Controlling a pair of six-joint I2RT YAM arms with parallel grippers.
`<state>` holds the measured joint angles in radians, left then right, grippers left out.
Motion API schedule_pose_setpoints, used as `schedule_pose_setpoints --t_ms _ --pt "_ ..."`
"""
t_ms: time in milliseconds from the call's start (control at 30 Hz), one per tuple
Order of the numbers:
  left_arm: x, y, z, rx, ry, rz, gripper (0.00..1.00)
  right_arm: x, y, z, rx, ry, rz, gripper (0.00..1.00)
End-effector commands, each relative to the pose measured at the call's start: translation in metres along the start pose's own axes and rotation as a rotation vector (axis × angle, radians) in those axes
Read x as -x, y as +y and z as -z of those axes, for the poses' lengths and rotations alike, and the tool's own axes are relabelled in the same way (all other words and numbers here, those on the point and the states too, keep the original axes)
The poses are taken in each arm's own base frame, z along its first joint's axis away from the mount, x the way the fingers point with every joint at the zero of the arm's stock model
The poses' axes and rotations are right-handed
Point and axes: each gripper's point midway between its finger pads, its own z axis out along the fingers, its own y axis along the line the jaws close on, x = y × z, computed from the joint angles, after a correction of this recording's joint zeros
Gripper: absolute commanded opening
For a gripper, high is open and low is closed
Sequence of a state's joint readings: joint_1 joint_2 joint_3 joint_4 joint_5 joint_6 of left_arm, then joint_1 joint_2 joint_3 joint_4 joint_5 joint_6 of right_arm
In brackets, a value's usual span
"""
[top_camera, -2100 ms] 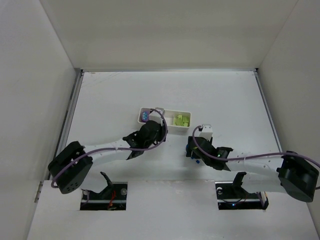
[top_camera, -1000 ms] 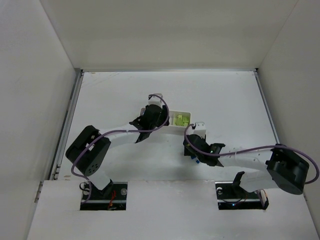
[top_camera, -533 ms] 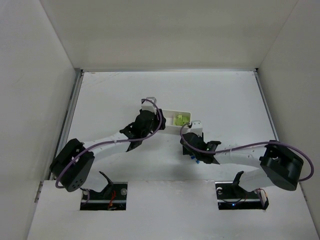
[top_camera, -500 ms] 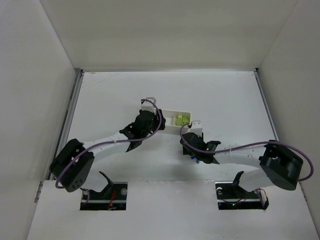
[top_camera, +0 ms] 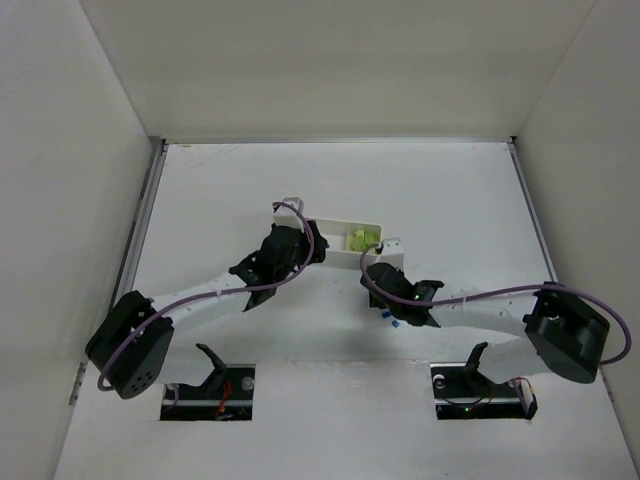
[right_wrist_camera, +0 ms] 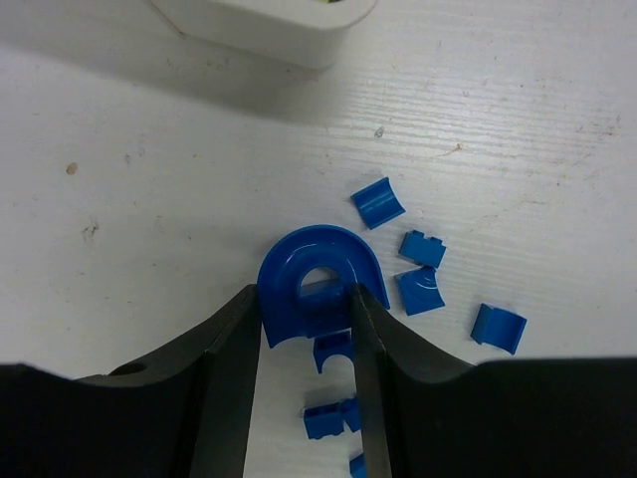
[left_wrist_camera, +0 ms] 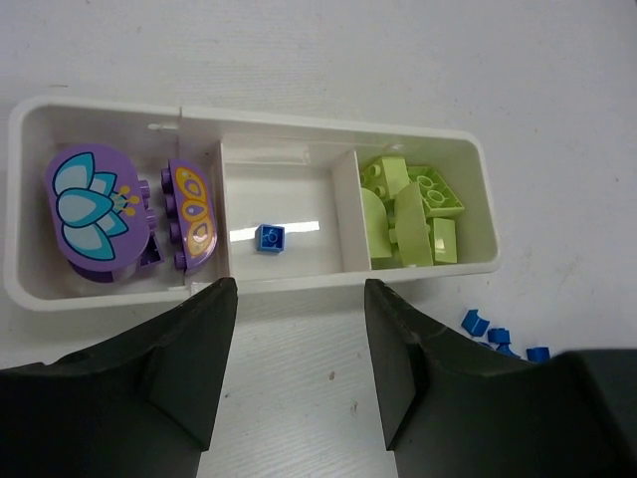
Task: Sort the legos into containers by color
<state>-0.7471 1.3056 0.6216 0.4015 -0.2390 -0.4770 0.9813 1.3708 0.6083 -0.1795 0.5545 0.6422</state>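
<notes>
The white tray [left_wrist_camera: 428, 149] has three sections. Purple bricks [left_wrist_camera: 95, 204] lie in its left section, one tiny blue brick [left_wrist_camera: 270, 238] in the middle, yellow-green bricks [left_wrist_camera: 408, 209] in the right. My left gripper [left_wrist_camera: 296, 299] is open and empty, just short of the tray's near wall; in the top view [top_camera: 297, 246] it hides the tray's left end. My right gripper [right_wrist_camera: 304, 299] is shut on a blue arch-shaped brick [right_wrist_camera: 314, 269], low over several loose blue bricks [right_wrist_camera: 422, 289], near the tray's corner [right_wrist_camera: 269, 35]. It also shows in the top view [top_camera: 385, 292].
The tray [top_camera: 362, 228] sits mid-table between both arms. Loose blue bricks [top_camera: 389, 317] lie on the table below its right end and show in the left wrist view [left_wrist_camera: 476, 323]. White walls enclose the table on three sides.
My left gripper went over the tray's left part, then drew back left and toward me. My right gripper shifted a little left and toward the tray, still over the blue bricks.
</notes>
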Motion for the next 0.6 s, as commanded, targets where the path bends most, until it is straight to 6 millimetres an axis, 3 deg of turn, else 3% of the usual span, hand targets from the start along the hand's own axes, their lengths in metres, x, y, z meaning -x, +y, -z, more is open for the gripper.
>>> schedule_pose_setpoints --t_ms 0,167,333,567 --pt "0.007 -0.003 0.009 -0.017 -0.034 0.027 0.51 0.027 0.004 0.014 0.020 -0.072 -0.033 0.37" --pt "0.004 0.005 0.014 -0.006 -0.034 0.045 0.51 0.051 0.015 0.032 0.092 -0.135 -0.078 0.37" --pt "0.000 0.011 0.017 0.003 -0.032 0.063 0.51 0.094 0.049 0.043 0.232 -0.224 -0.109 0.37" --pt "-0.014 0.017 0.029 0.005 -0.020 0.075 0.48 0.165 0.089 0.031 0.338 -0.340 -0.147 0.37"
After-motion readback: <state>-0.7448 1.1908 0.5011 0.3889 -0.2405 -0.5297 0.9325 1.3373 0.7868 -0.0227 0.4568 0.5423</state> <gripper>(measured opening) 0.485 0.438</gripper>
